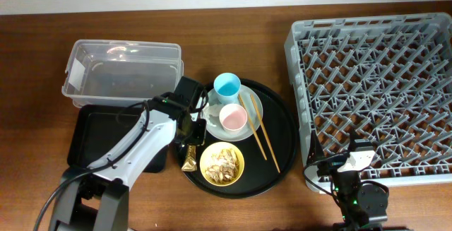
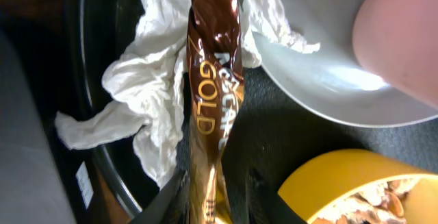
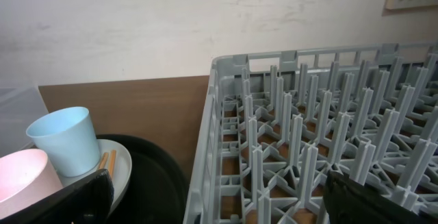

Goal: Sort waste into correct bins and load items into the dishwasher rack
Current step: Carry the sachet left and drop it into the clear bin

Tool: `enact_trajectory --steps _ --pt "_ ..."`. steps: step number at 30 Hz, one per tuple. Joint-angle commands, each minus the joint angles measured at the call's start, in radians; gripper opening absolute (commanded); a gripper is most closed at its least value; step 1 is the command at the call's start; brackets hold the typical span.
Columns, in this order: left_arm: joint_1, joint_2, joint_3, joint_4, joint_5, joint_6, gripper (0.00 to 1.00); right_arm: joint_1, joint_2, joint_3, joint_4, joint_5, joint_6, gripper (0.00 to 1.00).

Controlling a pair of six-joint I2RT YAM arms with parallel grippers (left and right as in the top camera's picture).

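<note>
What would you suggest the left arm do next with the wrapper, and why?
Probably close the left gripper on the brown-gold wrapper and lift. In the left wrist view its fingers appear to straddle the wrapper's lower end, so nothing looks gripped yet. The wrapper lies against the crumpled napkin near the left edge of the round black tray.

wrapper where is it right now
In the overhead view the wrapper lies at the left edge of the round tray, just left of the bowl.

Wooden table (image 1: 233, 19) carries: clear tub (image 1: 123, 44), black rectangular tray (image 1: 88, 135), round black tray (image 1: 282, 128), grey rack (image 1: 296, 40).
</note>
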Motion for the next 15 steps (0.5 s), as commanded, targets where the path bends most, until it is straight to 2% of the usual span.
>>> enact_trajectory --steps 1,15 --pt "-0.002 0.009 -0.061 0.048 -0.003 -0.003 0.27 -0.008 -0.003 -0.005 -0.003 -0.010 0.008 0.98" --pt "-0.003 0.009 -0.127 0.115 -0.003 -0.023 0.27 -0.008 -0.003 -0.005 -0.003 -0.010 0.008 0.98"
